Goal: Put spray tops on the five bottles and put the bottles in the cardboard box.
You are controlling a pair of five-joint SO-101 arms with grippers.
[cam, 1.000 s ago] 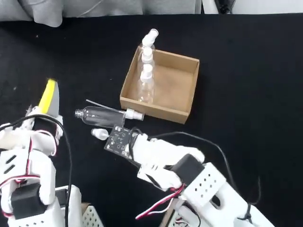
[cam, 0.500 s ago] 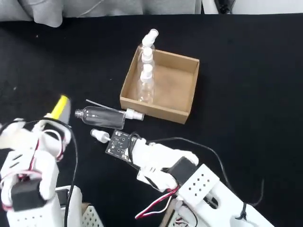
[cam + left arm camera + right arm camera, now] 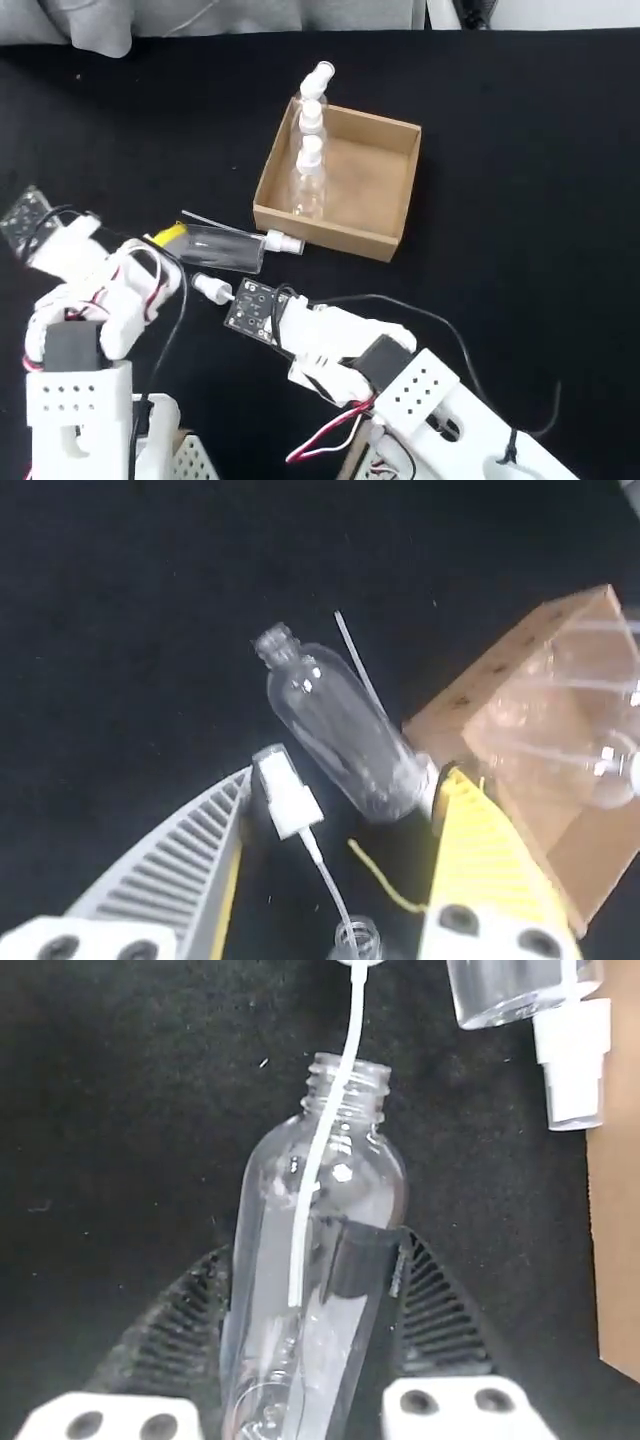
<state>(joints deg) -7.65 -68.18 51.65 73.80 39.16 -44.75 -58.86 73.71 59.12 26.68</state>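
Note:
My right gripper (image 3: 315, 1255) is shut on a clear uncapped bottle (image 3: 305, 1210). A loose spray top (image 3: 285, 800) lies just off the bottle's neck (image 3: 347, 1078), and its thin tube (image 3: 318, 1170) runs down into the bottle. The left gripper (image 3: 345, 780) is open, its grey and yellow fingers on either side of that spray top. In the high view the spray top (image 3: 212, 288) pokes out in front of the right gripper (image 3: 245, 300), with the left gripper (image 3: 172, 250) beside it. A second uncapped bottle (image 3: 222, 248) lies by the cardboard box (image 3: 380, 240).
Three capped bottles (image 3: 308, 180) stand along the box's left wall. Another spray top (image 3: 284, 241) rests at the lying bottle's base, against the box front. Its thin tube (image 3: 205, 220) lies behind that bottle. Open black table stretches to the right of the box.
The left arm has swung in from the far left toward the lying bottle, and its yellow finger is now beside the loose spray top. The right arm shifted slightly, still holding its bottle.

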